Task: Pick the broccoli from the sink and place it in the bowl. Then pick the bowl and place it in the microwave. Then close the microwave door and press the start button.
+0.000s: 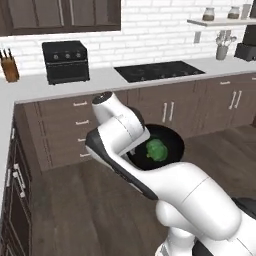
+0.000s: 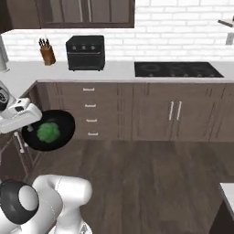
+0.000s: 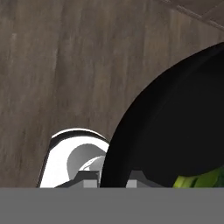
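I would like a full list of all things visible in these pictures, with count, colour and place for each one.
bowl: 1, glossy black, held in the air above the wooden floor, at the arm's end
broccoli: 1, bright green, inside the bowl
toaster oven: 1, black, on the white counter
knife block: 1, brown, on the counter left of the toaster oven
cooktop: 1, black, set in the counter
jars: 2, on the wall shelf at right
utensil holder: 1, grey, counter under the shelf
pincer: 1, dark tips on either side of the bowl's rim
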{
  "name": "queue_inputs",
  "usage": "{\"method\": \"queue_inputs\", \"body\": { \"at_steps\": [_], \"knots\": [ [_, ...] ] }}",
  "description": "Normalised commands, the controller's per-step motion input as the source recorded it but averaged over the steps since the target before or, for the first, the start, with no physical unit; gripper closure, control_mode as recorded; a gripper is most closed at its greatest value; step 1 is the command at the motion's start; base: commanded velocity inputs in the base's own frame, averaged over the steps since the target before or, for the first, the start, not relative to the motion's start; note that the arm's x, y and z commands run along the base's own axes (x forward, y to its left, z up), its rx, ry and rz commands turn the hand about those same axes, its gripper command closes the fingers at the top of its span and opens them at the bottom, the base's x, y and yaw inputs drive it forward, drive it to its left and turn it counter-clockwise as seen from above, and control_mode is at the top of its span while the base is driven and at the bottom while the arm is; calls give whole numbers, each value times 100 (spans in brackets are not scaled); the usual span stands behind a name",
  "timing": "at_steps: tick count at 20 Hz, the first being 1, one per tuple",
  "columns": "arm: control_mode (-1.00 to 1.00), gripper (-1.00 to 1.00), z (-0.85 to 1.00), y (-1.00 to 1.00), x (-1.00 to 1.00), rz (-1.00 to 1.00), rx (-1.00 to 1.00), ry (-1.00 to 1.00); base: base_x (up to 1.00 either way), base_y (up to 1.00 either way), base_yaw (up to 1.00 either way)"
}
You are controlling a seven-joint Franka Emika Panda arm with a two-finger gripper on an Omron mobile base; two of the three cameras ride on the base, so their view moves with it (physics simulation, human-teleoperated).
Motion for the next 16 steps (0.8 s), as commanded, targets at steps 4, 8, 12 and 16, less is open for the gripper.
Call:
{"method": "queue_inputs", "body": {
  "at_steps": [4,8,12,16],
  "knots": [
    [100,100,0,0,0,0,0,0,1,-24,-79],
    [100,100,0,0,0,0,0,0,3,-31,-74],
    [100,100,0,0,0,0,0,0,16,-24,-71],
    [100,100,0,0,0,0,0,0,15,-24,-71]
  ]
}}
